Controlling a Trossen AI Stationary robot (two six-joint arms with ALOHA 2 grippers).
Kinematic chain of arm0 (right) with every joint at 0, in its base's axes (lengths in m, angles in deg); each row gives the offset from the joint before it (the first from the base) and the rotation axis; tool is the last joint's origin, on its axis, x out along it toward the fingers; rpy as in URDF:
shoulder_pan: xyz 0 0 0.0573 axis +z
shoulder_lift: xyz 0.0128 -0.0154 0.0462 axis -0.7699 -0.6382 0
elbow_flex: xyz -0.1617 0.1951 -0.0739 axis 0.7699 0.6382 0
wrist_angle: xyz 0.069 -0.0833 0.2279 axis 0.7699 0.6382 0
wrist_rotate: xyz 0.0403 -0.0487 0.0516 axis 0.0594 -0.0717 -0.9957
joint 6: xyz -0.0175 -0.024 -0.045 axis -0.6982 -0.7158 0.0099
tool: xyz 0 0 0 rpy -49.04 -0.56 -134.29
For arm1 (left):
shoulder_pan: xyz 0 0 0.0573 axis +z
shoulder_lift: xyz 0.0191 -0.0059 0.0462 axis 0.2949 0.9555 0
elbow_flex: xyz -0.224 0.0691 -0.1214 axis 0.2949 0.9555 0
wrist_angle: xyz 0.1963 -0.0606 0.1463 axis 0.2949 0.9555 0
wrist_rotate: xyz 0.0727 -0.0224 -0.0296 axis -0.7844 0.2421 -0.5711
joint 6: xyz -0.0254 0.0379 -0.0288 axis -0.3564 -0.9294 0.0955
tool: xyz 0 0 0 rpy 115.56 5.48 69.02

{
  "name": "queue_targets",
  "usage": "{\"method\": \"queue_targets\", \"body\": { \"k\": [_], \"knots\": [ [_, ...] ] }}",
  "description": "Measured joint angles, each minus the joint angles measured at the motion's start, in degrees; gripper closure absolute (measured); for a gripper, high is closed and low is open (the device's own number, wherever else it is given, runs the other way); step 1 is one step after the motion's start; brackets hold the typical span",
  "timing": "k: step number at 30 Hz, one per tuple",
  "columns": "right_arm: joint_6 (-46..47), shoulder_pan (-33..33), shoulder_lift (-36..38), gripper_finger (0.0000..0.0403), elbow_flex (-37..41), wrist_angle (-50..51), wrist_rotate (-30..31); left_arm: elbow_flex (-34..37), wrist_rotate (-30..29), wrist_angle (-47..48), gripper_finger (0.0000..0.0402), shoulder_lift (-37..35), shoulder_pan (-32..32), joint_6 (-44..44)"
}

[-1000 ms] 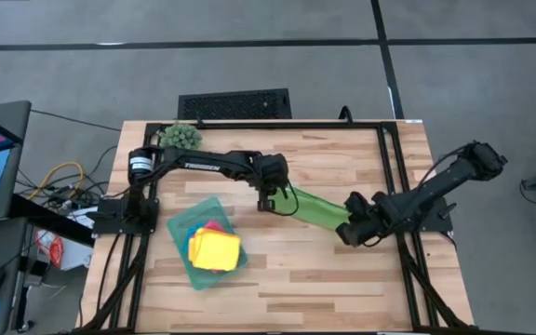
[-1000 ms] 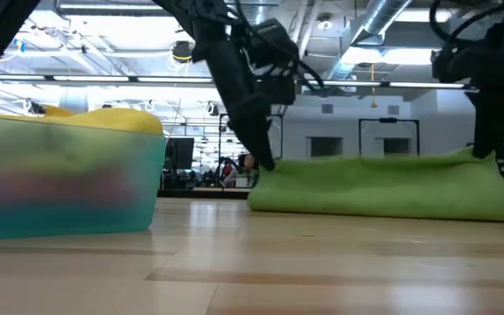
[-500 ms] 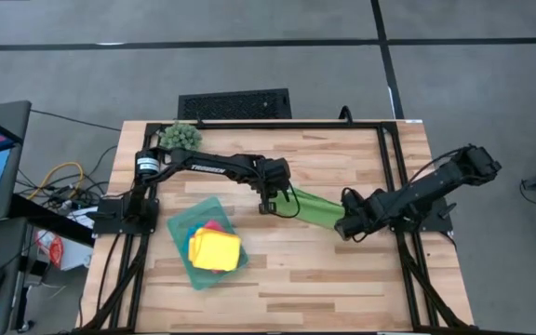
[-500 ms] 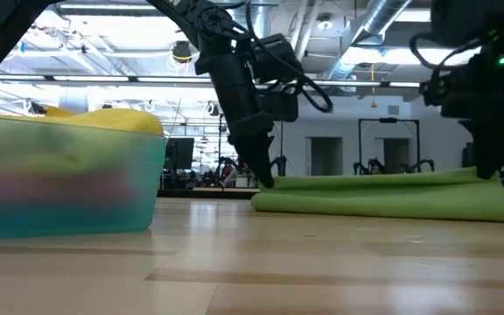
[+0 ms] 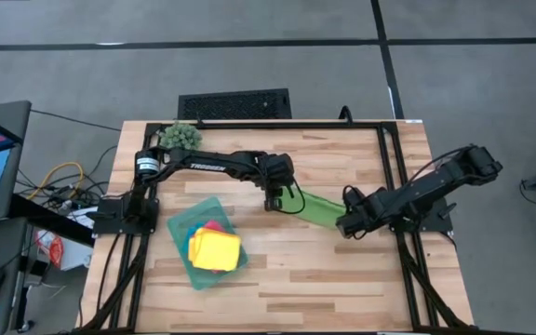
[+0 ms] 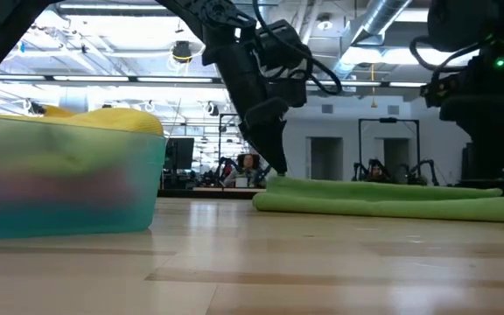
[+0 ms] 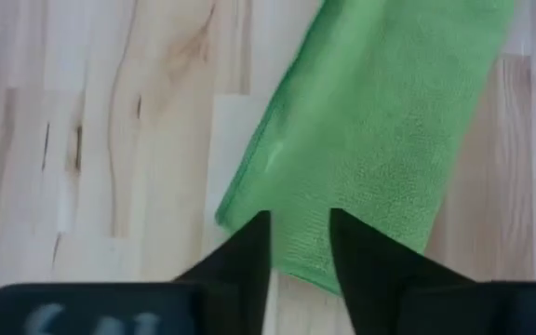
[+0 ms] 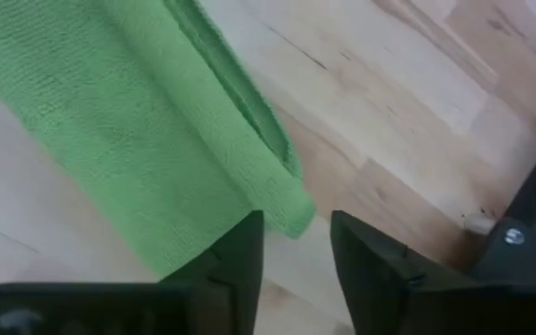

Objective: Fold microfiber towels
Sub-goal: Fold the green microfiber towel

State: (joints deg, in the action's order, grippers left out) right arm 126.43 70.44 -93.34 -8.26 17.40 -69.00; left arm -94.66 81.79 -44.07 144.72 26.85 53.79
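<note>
A green microfiber towel, folded into a long narrow strip, lies flat on the wooden table between my two grippers. My left gripper stands open just over the strip's left end, its fingers pointing steeply down. My right gripper stands open over the strip's right end. Whether either set of fingertips rests on the cloth cannot be told. A yellow towel lies on top of a pile in the teal tray, with a pink edge showing under it.
The teal tray stands near the table's front left. A small spiky green plant sits at the far left corner. Black frame rails run along the table's right side and far edge. Bare wood lies in front of the green strip.
The green towel, puffed up a second ago with its ends raised at both grippers, has sunk into a low flat strip on the table. My left gripper has shifted slightly toward the table's right along the strip's end. My right gripper has tipped more steeply downward.
</note>
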Motion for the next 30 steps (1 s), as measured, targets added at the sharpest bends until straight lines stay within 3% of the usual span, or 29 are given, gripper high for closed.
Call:
{"method": "queue_targets", "body": {
  "k": [6,8,11,13,20,30],
  "knots": [
    [1.9,2.0,5.5,0.0224,0.0,-1.5,3.5,-0.1,-1.5,2.1,0.0241,0.0,0.0,2.3],
    [1.1,4.3,7.9,0.0223,0.0,-5.9,6.1,-0.6,2.7,2.1,0.0233,-0.8,0.5,5.0],
    [0.3,7.1,9.8,0.0234,-0.1,-9.5,9.5,-1.0,14.5,-4.3,0.0235,-2.0,1.1,8.7],
    [1.4,7.7,9.4,0.0246,0.0,-8.5,9.6,-1.0,17.9,-8.1,0.0248,-2.2,1.0,9.7],
    [14.1,8.9,6.5,0.0287,5.4,-8.7,8.3,-0.9,12.1,-15.9,0.0330,0.6,-0.9,7.0],
    [18.5,6.0,6.5,0.0305,13.5,-15.4,8.2,-0.7,11.4,-15.5,0.0399,6.0,-0.9,6.6]
  ]
}}
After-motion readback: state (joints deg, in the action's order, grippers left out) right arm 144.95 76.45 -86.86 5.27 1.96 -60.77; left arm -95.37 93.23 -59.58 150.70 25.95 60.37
